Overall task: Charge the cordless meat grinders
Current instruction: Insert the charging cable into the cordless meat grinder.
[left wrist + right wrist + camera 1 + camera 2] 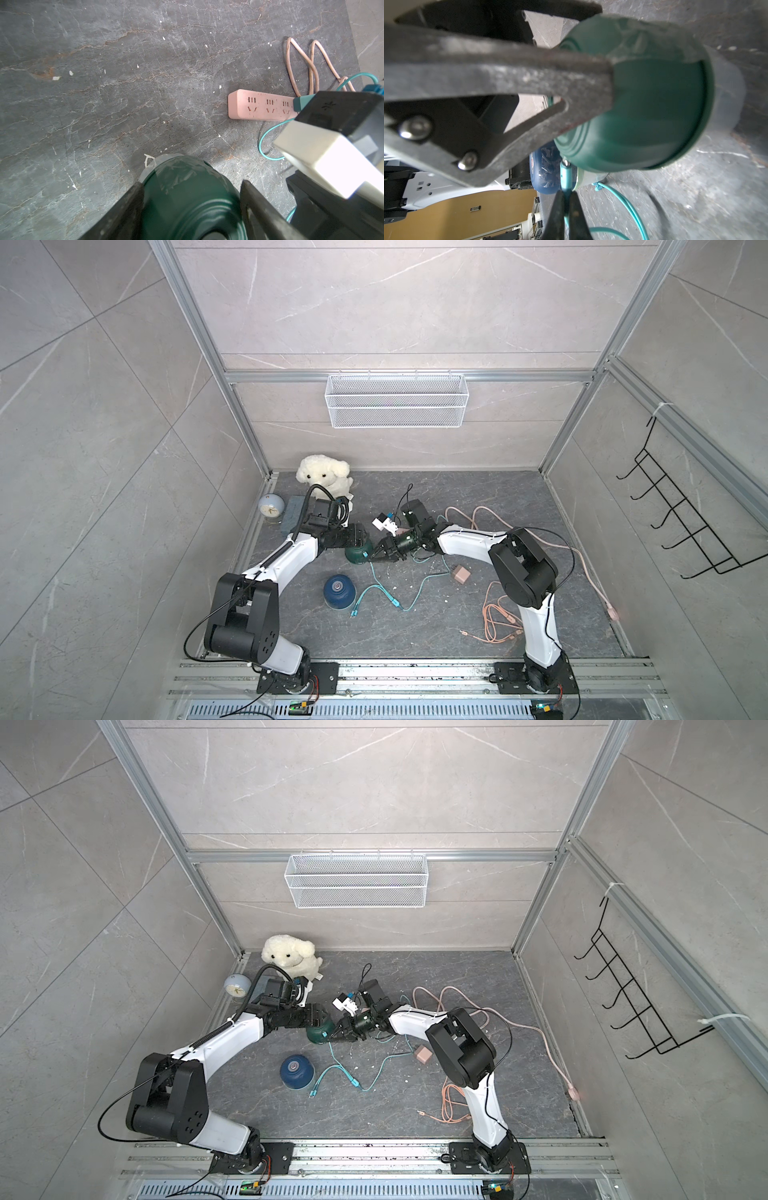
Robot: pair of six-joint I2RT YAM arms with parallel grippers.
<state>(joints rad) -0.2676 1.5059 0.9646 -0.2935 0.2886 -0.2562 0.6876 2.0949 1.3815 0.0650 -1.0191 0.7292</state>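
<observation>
The dark green meat grinder (pixel 358 554) (pixel 320 1032) stands mid-floor between both arms. My left gripper (pixel 192 184) is shut on it, one finger pressed to each side of the dome (pixel 187 199). My right gripper (pixel 566 194) is shut on the plug of a teal cable (pixel 566 176). The plug's tip touches the green grinder's (pixel 643 104) lower side. In both top views the right gripper (pixel 371 559) (pixel 332 1038) points at the grinder from the right. The dark blue grinder (pixel 340 591) (pixel 296 1071) stands free nearer the front, silver hub up.
The teal cable (pixel 376 580) trails over the floor in front. A pink power strip (pixel 259 106) lies behind the grinder, with pink cords (pixel 498 614) and a pink cube adapter (pixel 461 574) to the right. A plush toy (pixel 324 479) and pale blue clock (pixel 271 505) sit back left.
</observation>
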